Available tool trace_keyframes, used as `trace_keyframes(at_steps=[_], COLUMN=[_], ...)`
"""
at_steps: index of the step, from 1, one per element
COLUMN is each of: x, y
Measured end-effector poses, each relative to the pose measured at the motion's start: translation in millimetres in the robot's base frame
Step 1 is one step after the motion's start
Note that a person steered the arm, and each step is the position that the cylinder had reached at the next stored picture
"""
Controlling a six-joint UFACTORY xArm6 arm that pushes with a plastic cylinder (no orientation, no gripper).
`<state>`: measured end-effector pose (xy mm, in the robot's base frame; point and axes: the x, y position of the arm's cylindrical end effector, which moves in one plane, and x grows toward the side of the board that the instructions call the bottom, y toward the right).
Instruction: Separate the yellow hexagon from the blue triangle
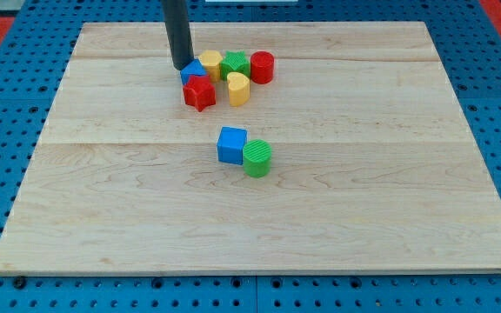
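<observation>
The yellow hexagon lies near the view's top middle of the wooden board. The blue triangle touches its left side. My tip stands at the blue triangle's upper left edge, touching or almost touching it. The rod rises from there out of the view's top.
A red star sits just below the blue triangle. A green star and a red cylinder lie right of the hexagon, a yellow heart below them. A blue cube and a green cylinder touch at mid-board.
</observation>
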<state>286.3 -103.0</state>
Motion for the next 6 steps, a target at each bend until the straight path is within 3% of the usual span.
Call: trace_keyframes(at_steps=[4, 6], x=[-19.2, 10.7], y=[-5.6, -5.2])
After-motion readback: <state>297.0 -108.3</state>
